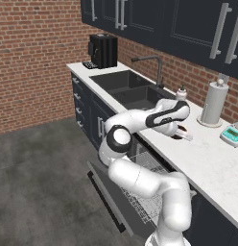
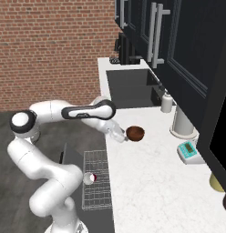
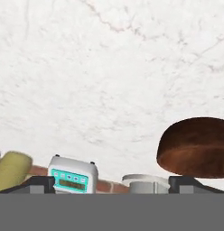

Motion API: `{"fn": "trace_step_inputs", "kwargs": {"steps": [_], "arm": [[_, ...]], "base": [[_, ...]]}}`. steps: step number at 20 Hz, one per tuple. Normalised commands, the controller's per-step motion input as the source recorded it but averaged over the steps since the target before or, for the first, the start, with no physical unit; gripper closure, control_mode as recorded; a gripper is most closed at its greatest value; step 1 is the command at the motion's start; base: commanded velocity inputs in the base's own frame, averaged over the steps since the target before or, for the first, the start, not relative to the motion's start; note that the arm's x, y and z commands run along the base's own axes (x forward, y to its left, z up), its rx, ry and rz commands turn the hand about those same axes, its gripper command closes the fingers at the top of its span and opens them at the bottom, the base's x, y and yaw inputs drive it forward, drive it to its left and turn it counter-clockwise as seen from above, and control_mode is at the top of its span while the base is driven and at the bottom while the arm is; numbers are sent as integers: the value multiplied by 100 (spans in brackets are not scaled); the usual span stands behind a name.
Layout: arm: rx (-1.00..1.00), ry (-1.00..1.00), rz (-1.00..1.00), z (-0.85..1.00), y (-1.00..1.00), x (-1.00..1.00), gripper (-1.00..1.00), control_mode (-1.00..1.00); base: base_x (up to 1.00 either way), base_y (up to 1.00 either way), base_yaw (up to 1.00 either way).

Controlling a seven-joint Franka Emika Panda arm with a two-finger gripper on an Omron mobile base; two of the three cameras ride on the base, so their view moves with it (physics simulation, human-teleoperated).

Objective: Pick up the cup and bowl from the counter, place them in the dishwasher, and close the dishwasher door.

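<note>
With the cup (image 2: 89, 178) already lying in the dishwasher (image 2: 95, 182) rack and the hand (image 2: 120, 137) wide open and empty just beside the bowl (image 2: 135, 133) on the bench (image 2: 151, 182), best to straddle one wall of the bowl squarely before closing. From the hand view, plain that the bowl (image 3: 195, 146) sits off toward one fingertip (image 3: 188, 182); from the left base view, the dishwasher door (image 1: 109, 199) dropped open.

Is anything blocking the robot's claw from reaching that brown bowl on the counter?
Nothing visible does. The open two-finger gripper sits right beside the glossy dark-brown bowl on the white marbled counter, with only bare stone between them.
</note>
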Motion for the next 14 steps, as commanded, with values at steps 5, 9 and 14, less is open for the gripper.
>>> {"fn": "trace_step_inputs", "kwargs": {"steps": [5,9,14], "arm": [[30,24,0,84,-1,29,-100,-100],[33,35,0,72,-1,36,-100,-100],[34,45,0,62,-1,45,-100,-100]], "base": [[0,0,0],[0,0,0],[0,0,0]]}}
